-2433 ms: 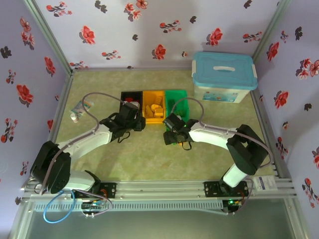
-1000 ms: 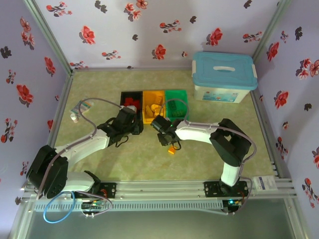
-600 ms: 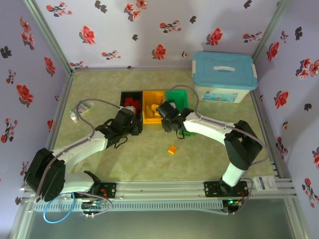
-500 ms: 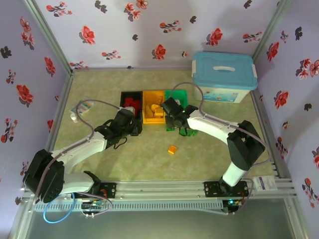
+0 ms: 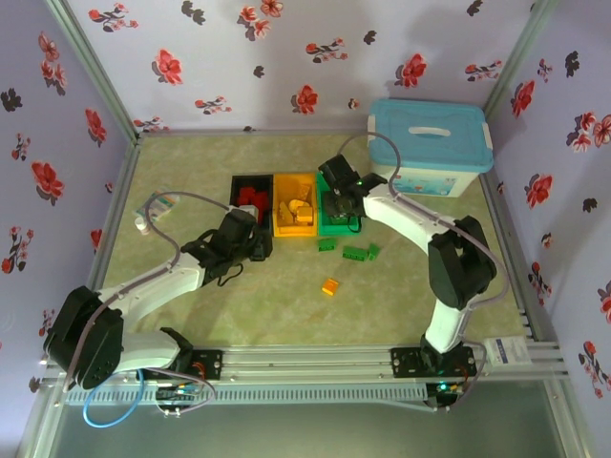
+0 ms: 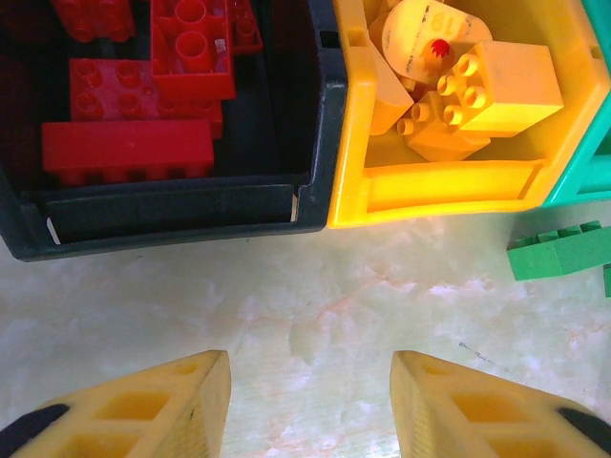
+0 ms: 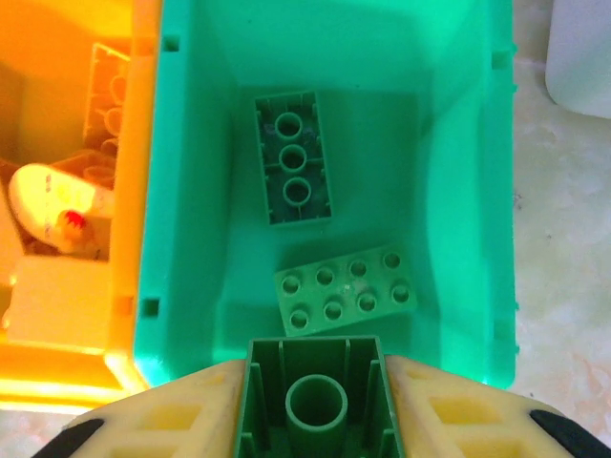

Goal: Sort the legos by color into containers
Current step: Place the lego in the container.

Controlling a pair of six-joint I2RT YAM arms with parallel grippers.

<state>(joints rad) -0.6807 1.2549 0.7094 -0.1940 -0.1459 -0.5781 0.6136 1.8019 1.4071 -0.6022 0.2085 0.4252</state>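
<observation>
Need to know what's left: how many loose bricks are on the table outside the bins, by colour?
Green bricks: 3
Orange brick: 1
Total: 4
Not counted: one more green brick in the right gripper.

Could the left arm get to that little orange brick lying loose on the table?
Probably yes. The orange brick lies alone on bare table, nothing sits between it and the left arm, whose jaws are open and empty; the right arm is over the green bin.
</observation>
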